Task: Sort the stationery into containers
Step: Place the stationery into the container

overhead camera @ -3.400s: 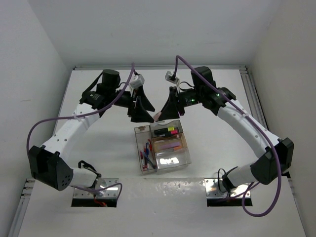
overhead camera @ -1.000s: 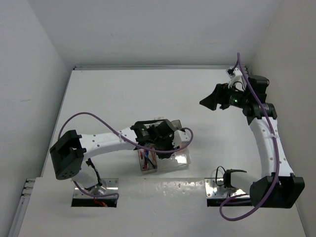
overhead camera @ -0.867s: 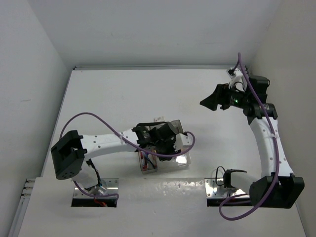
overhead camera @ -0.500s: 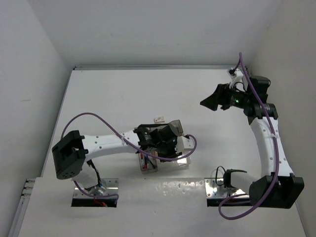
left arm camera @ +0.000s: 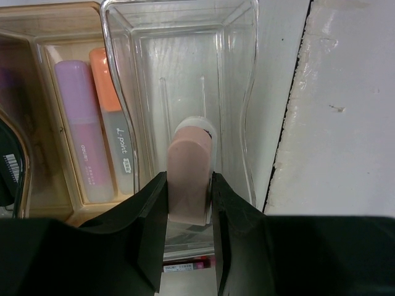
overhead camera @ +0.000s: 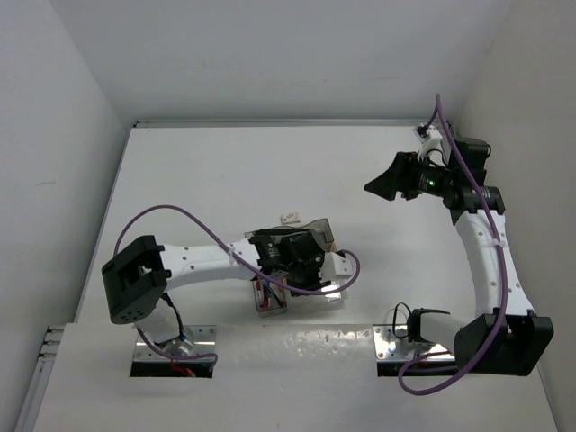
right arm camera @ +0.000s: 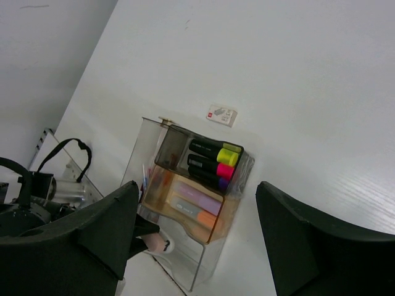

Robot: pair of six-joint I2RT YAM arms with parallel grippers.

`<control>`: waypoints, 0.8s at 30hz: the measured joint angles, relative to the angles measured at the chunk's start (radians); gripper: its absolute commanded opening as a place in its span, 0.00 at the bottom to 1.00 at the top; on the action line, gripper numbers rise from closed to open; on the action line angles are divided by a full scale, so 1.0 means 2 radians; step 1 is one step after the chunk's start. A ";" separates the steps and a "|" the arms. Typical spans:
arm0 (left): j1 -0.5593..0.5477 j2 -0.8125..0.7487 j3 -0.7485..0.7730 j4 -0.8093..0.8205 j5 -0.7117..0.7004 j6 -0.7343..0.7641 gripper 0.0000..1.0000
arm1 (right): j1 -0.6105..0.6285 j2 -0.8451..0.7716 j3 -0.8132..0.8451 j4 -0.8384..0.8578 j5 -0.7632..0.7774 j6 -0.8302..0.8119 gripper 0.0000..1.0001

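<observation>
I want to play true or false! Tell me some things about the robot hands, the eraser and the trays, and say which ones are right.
1. The left end effector grips a pale pink eraser. True.
2. A purple highlighter and an orange highlighter lie side by side in the amber-tinted tray. True.
3. The pale pink eraser is held over the amber-tinted tray. False: it is over the clear plastic tray.
4. The right end effector holds a blue pen. False: it is open, holds nothing, and is far from the trays.
5. A small white eraser lies on the table, outside the trays. True.
</observation>
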 measured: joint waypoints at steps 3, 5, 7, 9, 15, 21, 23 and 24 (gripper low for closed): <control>0.000 0.004 -0.003 0.003 -0.001 0.002 0.23 | 0.000 0.001 0.000 0.000 0.000 0.000 0.76; 0.000 0.007 -0.003 0.005 -0.002 0.004 0.25 | 0.000 0.002 0.000 0.000 0.000 0.000 0.76; 0.000 0.011 -0.003 0.007 -0.002 0.004 0.26 | 0.000 0.005 0.000 0.000 0.000 0.000 0.76; 0.000 0.016 -0.003 0.009 -0.002 0.004 0.28 | 0.000 0.007 0.000 0.000 0.000 0.000 0.76; 0.001 0.028 -0.003 0.013 -0.001 0.004 0.45 | 0.000 0.012 0.000 0.000 0.000 0.000 0.76; 0.001 0.030 -0.003 0.014 0.004 0.006 0.61 | 0.000 0.012 0.000 -0.001 0.000 0.000 0.76; 0.001 0.028 -0.003 0.014 0.008 0.007 0.61 | 0.000 0.012 0.000 -0.001 0.000 0.000 0.76; 0.002 0.027 -0.002 0.012 0.011 0.008 0.60 | 0.000 0.012 0.000 -0.001 0.000 0.000 0.76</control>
